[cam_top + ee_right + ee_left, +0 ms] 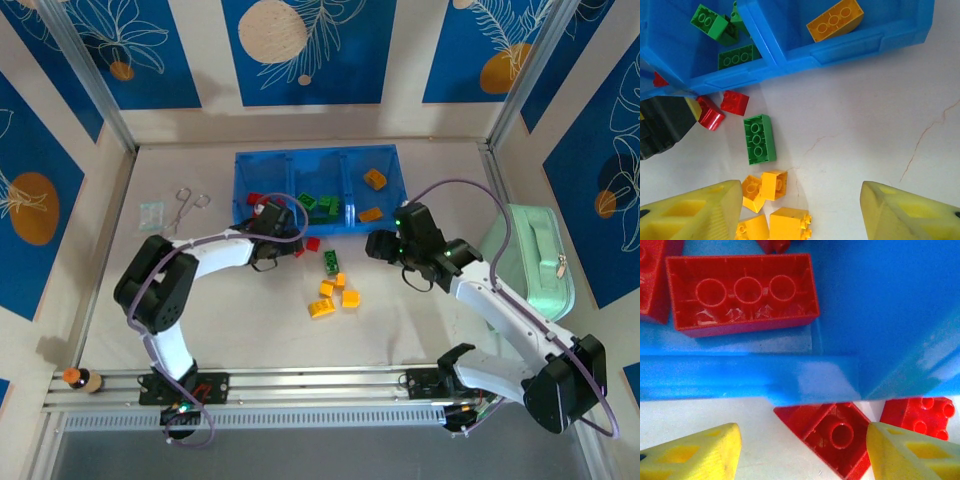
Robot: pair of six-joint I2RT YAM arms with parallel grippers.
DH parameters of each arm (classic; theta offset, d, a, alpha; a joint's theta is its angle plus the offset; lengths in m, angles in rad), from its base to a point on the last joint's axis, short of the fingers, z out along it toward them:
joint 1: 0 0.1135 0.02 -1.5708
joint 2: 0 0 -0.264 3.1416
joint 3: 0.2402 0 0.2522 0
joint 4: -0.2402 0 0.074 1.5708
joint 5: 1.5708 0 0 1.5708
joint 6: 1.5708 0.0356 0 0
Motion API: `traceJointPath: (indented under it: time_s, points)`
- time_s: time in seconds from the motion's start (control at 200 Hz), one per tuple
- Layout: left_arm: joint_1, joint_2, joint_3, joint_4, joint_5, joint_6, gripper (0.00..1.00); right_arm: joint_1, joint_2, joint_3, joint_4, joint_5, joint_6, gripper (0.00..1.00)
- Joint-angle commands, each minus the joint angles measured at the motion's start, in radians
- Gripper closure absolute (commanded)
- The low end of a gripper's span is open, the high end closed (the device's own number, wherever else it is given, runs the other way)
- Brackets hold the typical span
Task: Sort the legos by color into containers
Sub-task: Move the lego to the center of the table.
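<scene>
The blue tray of containers (243, 168) lies at the back. Its left compartment holds red legos (740, 295), the middle one green legos (735, 56) and the right one orange legos (835, 20). My left gripper (277, 228) hovers at the tray's front wall (740, 377). It (802, 455) is open, and an upturned red lego (840, 440) lies on the table beside its right finger; another red lego (917, 415) sits just beyond. My right gripper (385, 245) is open over bare table (800, 210). A green lego (759, 139) and several orange legos (765, 187) lie by its left finger.
A mint-green zippered case (535, 260) lies at the right wall. Metal forceps (188, 205) and a small clear bag (152, 213) rest left of the tray. A small bottle (80, 378) stands at the near left rail. Loose legos cluster at the table's centre (335, 295).
</scene>
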Motion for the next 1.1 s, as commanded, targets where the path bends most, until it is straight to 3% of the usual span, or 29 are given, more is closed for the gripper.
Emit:
traceJointPath:
  time_s: [0.0,0.285,0.62,0.75,0.85,1.096]
  points:
    - [-0.004,0.027,0.035,-0.011,-0.022,0.0,0.34,-0.006,-0.024,-0.014,0.012,-0.022,0.016,0.37]
    - [-0.009,0.02,-0.019,-0.026,-0.042,0.017,0.36,-0.009,-0.047,-0.028,0.013,-0.023,0.023,0.37]
    - [-0.045,-0.198,-0.246,-0.038,-0.059,-0.003,0.38,0.0,-0.056,-0.033,0.026,-0.039,0.031,0.38]
    - [-0.047,-0.347,-0.308,-0.074,-0.112,-0.001,0.52,0.012,-0.054,-0.032,0.035,-0.04,0.034,0.38]
    - [-0.048,-0.391,-0.287,-0.11,-0.078,0.03,0.35,0.024,-0.051,-0.029,0.04,-0.034,0.036,0.38]
    - [-0.064,-0.355,-0.251,-0.149,-0.07,0.008,0.2,0.053,-0.062,-0.033,0.031,-0.009,0.051,0.38]
